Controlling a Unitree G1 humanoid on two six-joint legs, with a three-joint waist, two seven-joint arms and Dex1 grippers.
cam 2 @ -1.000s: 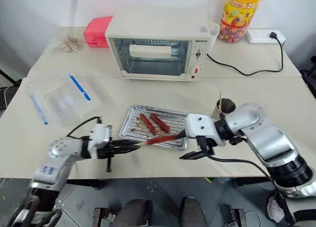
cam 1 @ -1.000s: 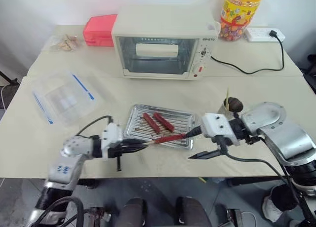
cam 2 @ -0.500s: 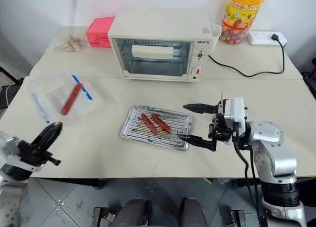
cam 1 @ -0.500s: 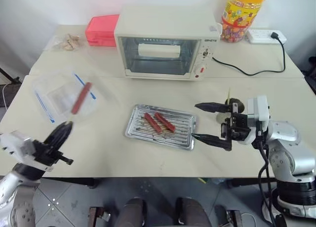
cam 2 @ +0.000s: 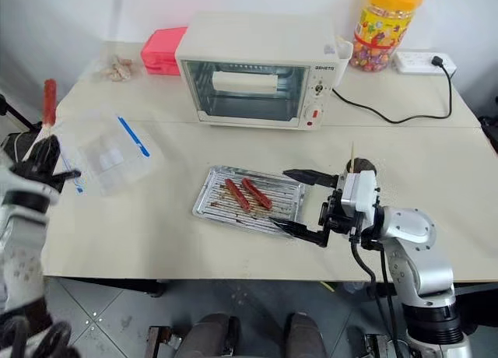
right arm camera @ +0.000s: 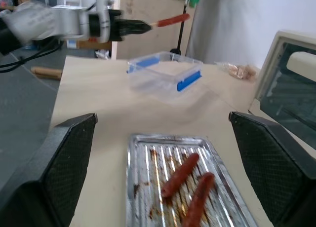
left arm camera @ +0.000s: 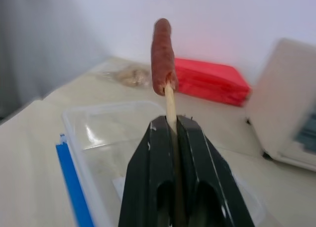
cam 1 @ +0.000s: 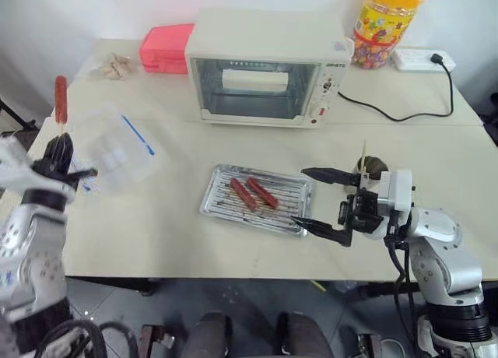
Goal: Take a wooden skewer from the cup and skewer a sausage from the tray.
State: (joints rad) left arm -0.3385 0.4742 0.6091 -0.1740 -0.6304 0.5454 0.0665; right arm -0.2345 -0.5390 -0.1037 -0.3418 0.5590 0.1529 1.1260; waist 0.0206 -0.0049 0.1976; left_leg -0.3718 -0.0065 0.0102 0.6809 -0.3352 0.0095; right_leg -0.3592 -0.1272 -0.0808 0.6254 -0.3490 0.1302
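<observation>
Left wrist view: the two black fingers (left arm camera: pixel 153 168) of the left gripper (left arm camera: pixel 170 133) are pressed together on the thin pale wooden skewer (left arm camera: pixel 170 102), whose tip carries the reddish-brown sausage (left arm camera: pixel 162 55). Head views place that gripper raised at the table's far left, beside the clear plastic box with blue clips (cam 1: pixel 117 149); skewer and sausage are held nearly level, pointing toward the back of the table. Right wrist view shows the same skewer from the side. The right gripper (cam 1: pixel 322 201) points left, level, fingers spread wide and empty, at the near right corner of the shallow ribbed silver tray (cam 1: pixel 288 193), where two sausages (cam 1: pixel 250 193) lie diagonally. The small grey metal cup (cam 1: pixel 372 168) stands just behind it.
</observation>
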